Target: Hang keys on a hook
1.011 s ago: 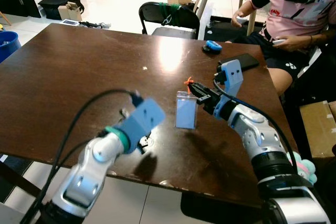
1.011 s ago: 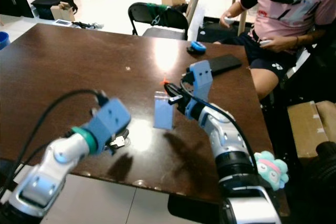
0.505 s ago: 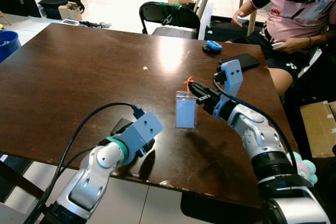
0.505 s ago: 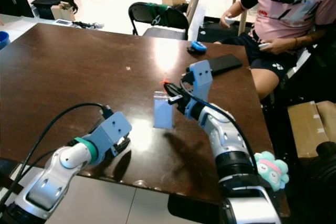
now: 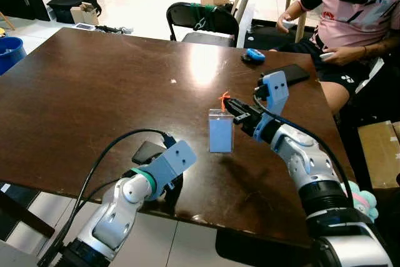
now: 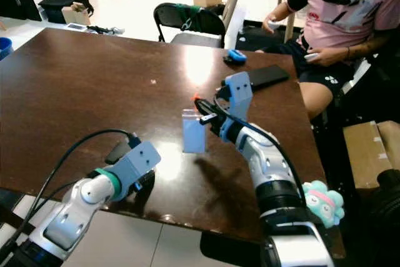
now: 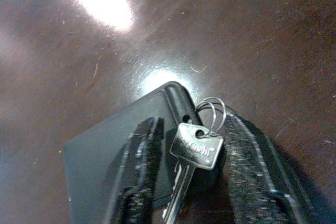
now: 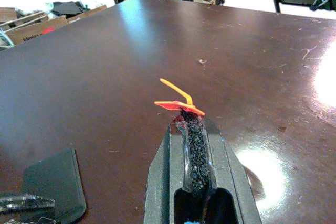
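Keys [image 7: 191, 153] between left claw [image 7: 184, 182] fingers, on table [image 5: 94, 85].

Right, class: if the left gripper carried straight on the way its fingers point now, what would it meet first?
Most likely the key, which lies between the open fingers of the left gripper on a flat black object, with the key ring just beyond. Depth is hard to judge.

one key [image 7: 193, 153], one hook [image 5: 224, 99], two phones.
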Tool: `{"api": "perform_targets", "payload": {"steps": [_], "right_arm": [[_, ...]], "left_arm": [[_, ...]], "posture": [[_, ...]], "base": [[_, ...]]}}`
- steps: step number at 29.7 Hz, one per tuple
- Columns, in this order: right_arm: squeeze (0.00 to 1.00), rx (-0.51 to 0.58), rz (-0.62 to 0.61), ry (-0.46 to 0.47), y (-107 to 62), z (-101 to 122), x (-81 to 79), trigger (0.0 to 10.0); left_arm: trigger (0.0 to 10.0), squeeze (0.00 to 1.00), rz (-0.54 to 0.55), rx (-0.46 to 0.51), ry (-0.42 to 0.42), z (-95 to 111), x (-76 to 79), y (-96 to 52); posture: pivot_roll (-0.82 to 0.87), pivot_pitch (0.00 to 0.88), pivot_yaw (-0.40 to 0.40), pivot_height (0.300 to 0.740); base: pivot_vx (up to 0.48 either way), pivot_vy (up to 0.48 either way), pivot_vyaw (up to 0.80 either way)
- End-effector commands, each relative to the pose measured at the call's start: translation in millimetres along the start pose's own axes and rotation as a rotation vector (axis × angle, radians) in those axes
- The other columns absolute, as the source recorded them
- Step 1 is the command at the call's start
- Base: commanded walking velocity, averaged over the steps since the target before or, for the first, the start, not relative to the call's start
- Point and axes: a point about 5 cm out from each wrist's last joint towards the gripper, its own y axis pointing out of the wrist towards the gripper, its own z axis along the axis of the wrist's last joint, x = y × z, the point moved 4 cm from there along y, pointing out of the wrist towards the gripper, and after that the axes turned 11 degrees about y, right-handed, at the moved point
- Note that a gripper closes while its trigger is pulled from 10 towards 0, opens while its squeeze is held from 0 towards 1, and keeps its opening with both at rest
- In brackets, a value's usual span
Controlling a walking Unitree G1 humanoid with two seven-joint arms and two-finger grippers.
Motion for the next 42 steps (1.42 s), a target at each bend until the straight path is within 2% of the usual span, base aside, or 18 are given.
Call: {"api": "perform_targets", "payload": {"steps": [1,3,17,21,22,24,25,26,27,28,29,32,34,35,37,39,41,42], "right_arm": [[0.0,0.011,-0.001,0.001,-0.4,2,0.4,10.0],[0.0,0.011,-0.002,0.001,-0.5,2,0.5,10.0],[0.0,0.013,-0.003,0.003,-0.5,3,0.6,10.0],[0.0,0.015,-0.004,0.003,-0.3,4,0.5,10.0],[0.0,0.019,-0.002,0.003,-0.3,5,-0.1,10.0],[0.0,0.022,-0.001,0.004,-0.3,6,-0.6,10.0],[0.0,0.034,0.003,0.008,0.1,9,-2.4,10.0],[0.0,0.043,0.006,0.012,0.3,10,-3.7,10.0],[0.0,0.073,0.005,0.022,1.1,15,-6.8,10.0],[0.0,0.073,0.005,0.022,1.1,15,-6.8,10.0],[0.0,0.094,0.004,0.029,1.5,18,-8.8,10.0],[0.0,0.128,-0.006,0.028,1.6,21,-11.7,10.0],[0.0,0.216,-0.025,0.021,-0.4,29,-20.5,10.0],[0.0,0.244,-0.03,0.023,-1.6,31,-23.3,10.0],[0.0,0.295,-0.045,0.017,-5.4,35,-28.6,10.0],[0.0,0.305,-0.049,0.014,-6.3,35,-29.6,10.0],[0.0,0.315,-0.054,0.013,-6.9,36,-30.5,10.0],[0.0,0.331,-0.058,0.007,-8.1,36,-34.0,10.0]], "left_arm": [[0.5,0.0,-0.016,-0.022,0.006,-5,5.4,0.6],[0.0,0.0,-0.015,-0.018,0.005,-4,5.1,0.6],[0.0,0.0,-0.001,-0.011,-0.015,-2,1.6,1.9],[0.0,0.0,0.047,-0.004,-0.015,0,-9.0,-1.4],[3.8,0.0,0.1,0.047,-0.022,10,-19.7,-5.6],[3.8,0.0,0.137,0.084,-0.027,17,-27.0,-9.0],[10.0,0.0,0.203,0.151,-0.044,31,-40.5,-15.6],[10.0,0.0,0.247,0.193,-0.056,39,-49.1,-20.6],[10.0,0.0,0.322,0.235,-0.101,49,-65.7,-28.7],[10.0,0.0,0.322,0.235,-0.101,49,-65.7,-28.7],[10.0,0.0,0.372,0.261,-0.133,55,-76.7,-34.9],[10.0,0.0,0.401,0.279,-0.182,60,-86.8,-40.7],[10.0,0.0,0.422,0.267,-0.249,61,-101.0,-48.6],[10.0,0.0,0.417,0.252,-0.265,59,-103.3,-49.8],[10.0,0.0,0.347,0.154,-0.269,43,-95.7,-46.4],[10.0,0.0,0.329,0.13,-0.269,39,-93.5,-45.7],[10.0,0.0,0.333,0.117,-0.252,35,-92.9,-45.8],[10.0,0.0,0.382,0.115,-0.3,28,-98.3,-47.3]], "posture": [[0.14,0.121,0.093,0.74],[0.14,0.123,0.093,0.74],[0.14,0.126,0.092,0.74],[0.14,0.13,0.09,0.74],[0.14,0.131,0.088,0.74],[0.14,0.131,0.088,0.74],[0.14,0.131,0.086,0.74],[0.14,0.131,0.086,0.74],[0.14,0.131,0.08,0.74],[0.14,0.131,0.08,0.74],[0.14,0.131,0.08,0.74],[0.14,0.131,0.08,0.74],[0.13,0.129,0.089,0.74],[0.13,0.129,0.089,0.74],[0.13,0.125,0.095,0.74],[0.13,0.125,0.095,0.74],[0.13,0.125,0.098,0.74],[0.1,0.113,0.098,0.74]], "base": [[0.0,0.0,0.0],[0.0,0.0,0.0],[0.0,0.0,0.0],[0.0,0.0,0.0],[0.0,0.0,0.0],[0.0,0.0,0.0],[0.0,0.0,0.0],[0.0,0.0,0.0],[0.0,0.0,0.0],[0.0,0.0,0.0],[0.0,0.0,0.0],[0.0,0.0,0.0],[0.0,0.0,0.0],[0.0,0.0,0.0],[0.0,0.0,0.0],[0.0,0.0,0.0],[0.0,0.0,0.0],[0.0,0.0,0.0]]}}
